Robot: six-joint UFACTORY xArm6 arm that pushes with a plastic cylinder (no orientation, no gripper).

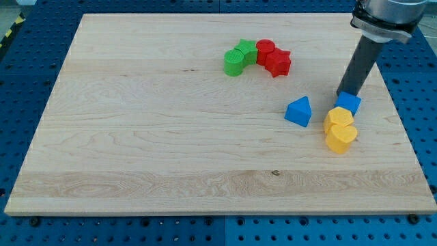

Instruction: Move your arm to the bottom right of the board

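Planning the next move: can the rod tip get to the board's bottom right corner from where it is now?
Probably yes, with a detour. My tip sits just above the blue cube, with two yellow blocks directly below it. The board right of them looks free, so swinging right first avoids pushing them.

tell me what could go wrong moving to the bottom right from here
My tip sits right at the top edge of the blue cube, with two yellow blocks just below it. Heading straight down would likely shove the cube into them and push all three along. The board's right edge is close, so pushed blocks could slide off.
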